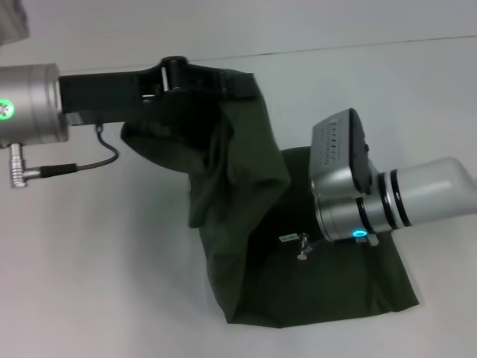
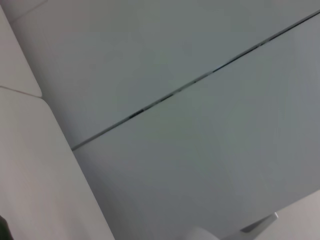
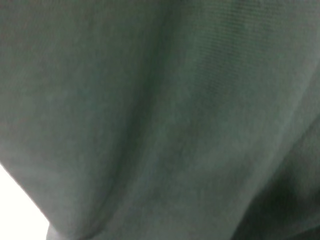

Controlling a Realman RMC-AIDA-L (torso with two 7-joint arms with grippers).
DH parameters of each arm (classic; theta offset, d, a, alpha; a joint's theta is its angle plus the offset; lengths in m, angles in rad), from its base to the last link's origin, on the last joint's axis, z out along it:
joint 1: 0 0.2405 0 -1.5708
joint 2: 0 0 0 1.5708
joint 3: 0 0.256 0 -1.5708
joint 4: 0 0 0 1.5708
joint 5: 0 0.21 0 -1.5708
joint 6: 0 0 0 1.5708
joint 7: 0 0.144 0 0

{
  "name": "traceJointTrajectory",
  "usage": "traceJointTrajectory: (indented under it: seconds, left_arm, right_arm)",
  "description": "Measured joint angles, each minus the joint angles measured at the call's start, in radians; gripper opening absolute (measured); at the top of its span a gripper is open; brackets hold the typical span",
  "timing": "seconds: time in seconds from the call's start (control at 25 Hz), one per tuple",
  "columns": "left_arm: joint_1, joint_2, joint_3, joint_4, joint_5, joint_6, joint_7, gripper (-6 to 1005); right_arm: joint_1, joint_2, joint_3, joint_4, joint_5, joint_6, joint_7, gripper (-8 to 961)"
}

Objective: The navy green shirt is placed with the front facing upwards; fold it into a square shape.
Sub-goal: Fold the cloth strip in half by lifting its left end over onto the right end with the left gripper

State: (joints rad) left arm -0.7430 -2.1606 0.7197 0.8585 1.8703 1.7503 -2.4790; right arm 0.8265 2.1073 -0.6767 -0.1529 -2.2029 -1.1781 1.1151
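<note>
The right gripper's (image 1: pixel 294 195) fingers are buried in the navy green shirt (image 1: pixel 246 224), the left arm (image 1: pixel 30 104) is cut by the left edge.

The pale grey surface (image 1: pixel 97 268) lies bare to the robot's left of the dark olive-green cotton shirt (image 1: pixel 246 186) and along its far side, past a thin dark seam (image 1: pixel 358 46). The shirt itself fills the middle, one part lifted and hanging in draped folds from the left hand (image 1: pixel 173 74), the rest spread flat. The right hand's silver wrist (image 1: pixel 358 201) hangs low over that flat part, blocking the far right.
</note>
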Motion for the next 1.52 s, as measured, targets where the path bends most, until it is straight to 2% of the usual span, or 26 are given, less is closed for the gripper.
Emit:
traceJointTrajectory:
  seconds: [0.72,1.0,1.24,1.52]
  left_arm:
    - [0.170,0.005,-0.003,0.182,-0.035,0.022,-0.040,32]
    - [0.238,0.002,-0.011,0.270,-0.048,0.027,-0.055,32]
    - [0.279,0.005,-0.059,0.304,-0.059,0.054,-0.058,32]
    - [0.318,0.023,-0.126,0.309,-0.036,0.096,-0.058,32]
  right_arm:
    - [0.035,-0.002,-0.009,0.007,0.002,0.005,0.009,1]
    - [0.082,-0.002,-0.023,0.012,-0.002,0.030,0.011,1]
    - [0.085,-0.004,-0.024,0.010,0.000,0.028,0.027,1]
    - [0.049,-0.008,-0.024,-0.003,0.001,0.021,0.044,1]
